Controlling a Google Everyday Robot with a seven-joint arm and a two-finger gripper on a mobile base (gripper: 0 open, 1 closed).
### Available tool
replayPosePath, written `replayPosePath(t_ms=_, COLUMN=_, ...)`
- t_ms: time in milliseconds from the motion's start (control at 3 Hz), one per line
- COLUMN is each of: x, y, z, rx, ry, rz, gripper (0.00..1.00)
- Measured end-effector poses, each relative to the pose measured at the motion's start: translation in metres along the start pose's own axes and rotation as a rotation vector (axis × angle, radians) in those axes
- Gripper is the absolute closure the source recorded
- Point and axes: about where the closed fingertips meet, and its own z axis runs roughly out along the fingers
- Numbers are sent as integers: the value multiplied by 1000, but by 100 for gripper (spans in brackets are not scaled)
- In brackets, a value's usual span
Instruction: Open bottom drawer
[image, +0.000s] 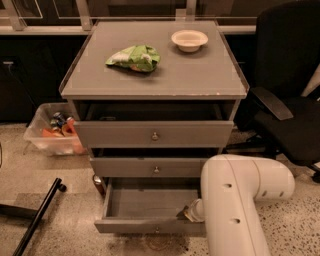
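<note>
The bottom drawer (145, 204) of the grey cabinet (155, 75) is pulled out, and its plain grey tray shows empty. Its narrow front panel (130, 226) carries a small round knob (157, 230) at the lower edge of the view. My gripper (184, 214) sits at the end of the white arm (235, 200), just inside the drawer's right front corner, behind the front panel. The arm hides the drawer's right end. The middle drawer (150, 167) and the top drawer (152, 134) also stand slightly out.
A green bag (134, 56) and a white bowl (189, 40) lie on the cabinet top. A clear bin (52, 131) with items stands on the floor at left. A black office chair (285, 90) is at right. A black bar (37, 215) lies on the floor at lower left.
</note>
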Motion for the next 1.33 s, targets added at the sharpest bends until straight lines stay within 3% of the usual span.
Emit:
replayPosePath(t_ms=333, x=0, y=0, z=2, rx=-17, ry=-2, rz=-10, gripper=0)
replayPosePath(t_ms=667, x=4, y=6, z=14, rx=-62, ry=-46, rz=-81, gripper=0)
replayPosePath(t_ms=1000, x=13, y=-7, z=20, rx=-84, ry=-131, rz=-159, gripper=0)
replayPosePath(t_ms=1333, x=10, y=-23, z=21, rx=-118, ry=-229, rz=-57, gripper=0)
